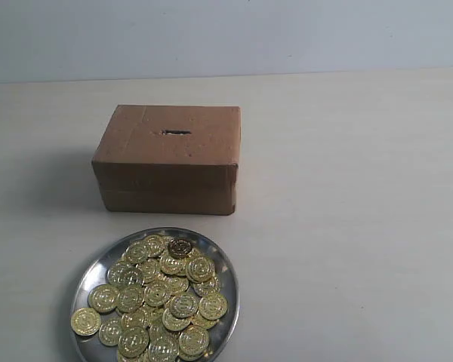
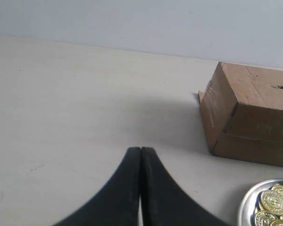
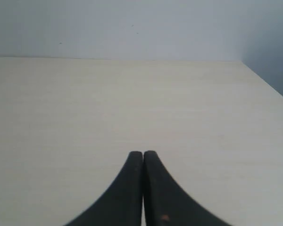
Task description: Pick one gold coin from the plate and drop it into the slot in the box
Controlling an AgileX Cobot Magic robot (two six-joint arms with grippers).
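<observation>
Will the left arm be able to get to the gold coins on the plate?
Probably yes. The plate sits close to the left gripper with nothing between them, its coins lie uncovered, and the box stands off to one side. The gripper is shut, so it would need to open first.

The exterior camera sits in front, raised and tilted down across the surface toward the pale wall. The plate lies closest, clipped by the frame's edge, with the box behind it. The left wrist camera rides low, looking past the left gripper, and catches the same box and a sliver of plate. The right wrist camera, equally low behind the right gripper, shares only surface and wall.
</observation>
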